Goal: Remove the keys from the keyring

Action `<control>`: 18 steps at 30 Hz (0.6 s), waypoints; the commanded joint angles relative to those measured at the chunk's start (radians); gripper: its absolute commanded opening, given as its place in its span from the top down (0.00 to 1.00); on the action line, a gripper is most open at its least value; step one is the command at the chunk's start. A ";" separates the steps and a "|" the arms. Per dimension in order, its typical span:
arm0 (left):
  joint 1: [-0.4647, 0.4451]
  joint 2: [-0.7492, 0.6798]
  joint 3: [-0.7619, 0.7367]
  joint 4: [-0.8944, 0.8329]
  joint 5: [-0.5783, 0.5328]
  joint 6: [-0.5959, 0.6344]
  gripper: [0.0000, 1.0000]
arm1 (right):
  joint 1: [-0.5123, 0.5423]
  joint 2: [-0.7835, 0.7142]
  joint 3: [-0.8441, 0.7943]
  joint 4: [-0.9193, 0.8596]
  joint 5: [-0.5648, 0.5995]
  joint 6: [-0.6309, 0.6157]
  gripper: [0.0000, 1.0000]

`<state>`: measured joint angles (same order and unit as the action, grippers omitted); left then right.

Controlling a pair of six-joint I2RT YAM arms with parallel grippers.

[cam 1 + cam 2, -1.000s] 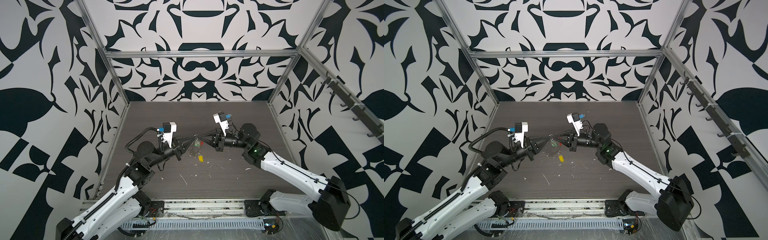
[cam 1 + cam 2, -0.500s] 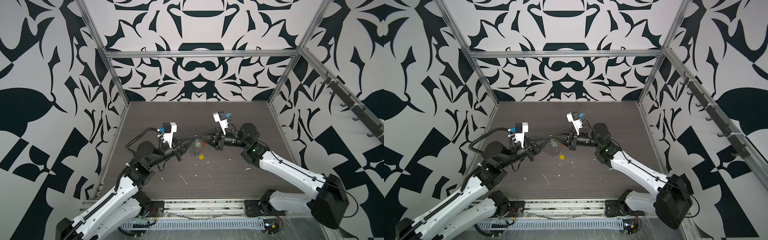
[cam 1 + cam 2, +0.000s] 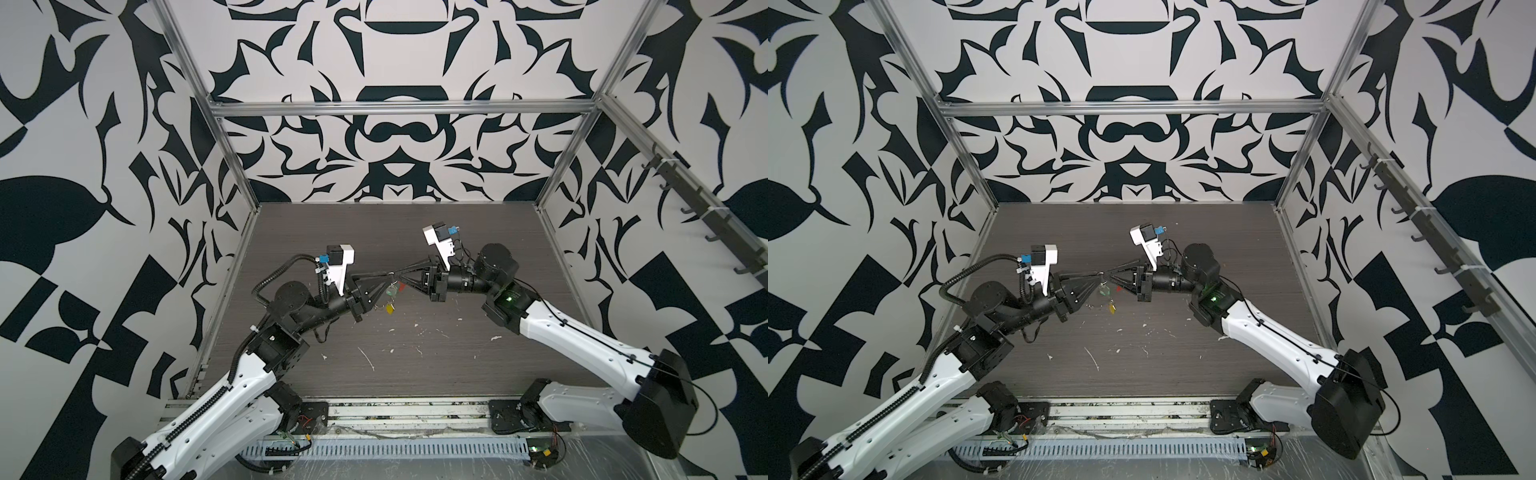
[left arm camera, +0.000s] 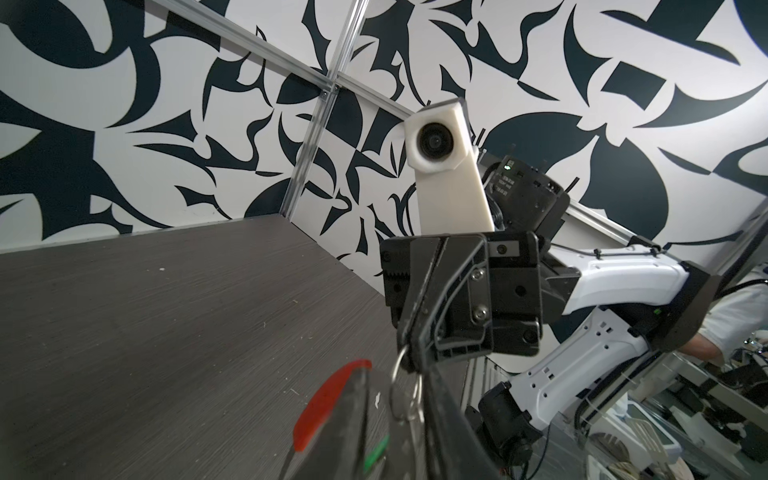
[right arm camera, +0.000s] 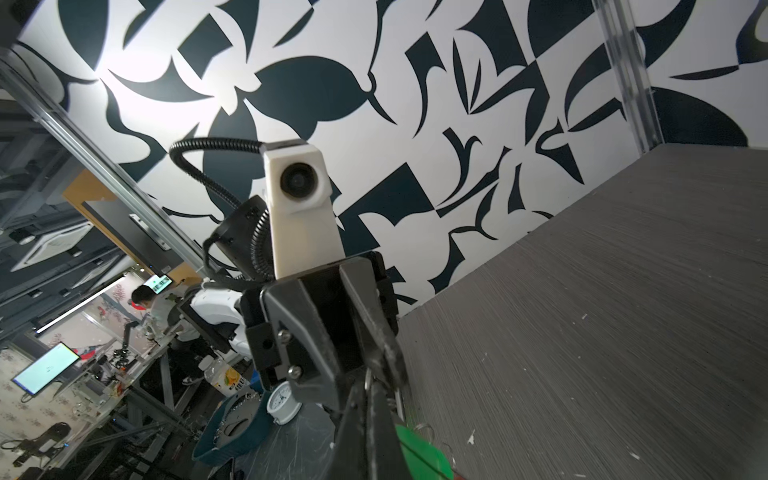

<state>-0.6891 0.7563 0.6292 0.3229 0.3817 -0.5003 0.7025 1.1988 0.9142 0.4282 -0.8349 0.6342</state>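
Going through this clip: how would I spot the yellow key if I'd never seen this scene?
Find the middle of the dark table, where the left claw and right claw meet tip to tip. A small cluster hangs there from the keyring. The yellow key is its lowest piece, below the green key, and the only yellow one.

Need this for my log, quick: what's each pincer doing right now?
Left pincer: open, jaws apart.
Right pincer: closed, pinching the keyring.
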 commanded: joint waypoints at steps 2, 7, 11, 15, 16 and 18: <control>-0.003 -0.048 0.056 -0.130 0.013 0.021 0.47 | -0.005 -0.039 0.159 -0.368 -0.041 -0.247 1.00; -0.003 -0.037 0.122 -0.290 0.059 0.073 0.55 | -0.030 -0.015 0.277 -0.668 -0.084 -0.427 1.00; -0.003 -0.018 0.161 -0.353 0.110 0.092 0.58 | -0.037 0.003 0.352 -0.835 -0.094 -0.531 1.00; -0.003 -0.001 0.180 -0.369 0.156 0.109 0.63 | -0.037 0.027 0.399 -0.934 -0.110 -0.600 1.00; -0.003 0.007 0.184 -0.371 0.166 0.111 0.63 | -0.037 0.032 0.403 -0.942 -0.115 -0.607 1.00; -0.002 0.026 0.192 -0.376 0.189 0.113 0.64 | -0.038 0.036 0.404 -0.949 -0.125 -0.619 1.00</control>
<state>-0.6895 0.7639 0.7834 -0.0113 0.5098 -0.4118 0.6670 1.2308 1.2766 -0.4484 -0.9188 0.0933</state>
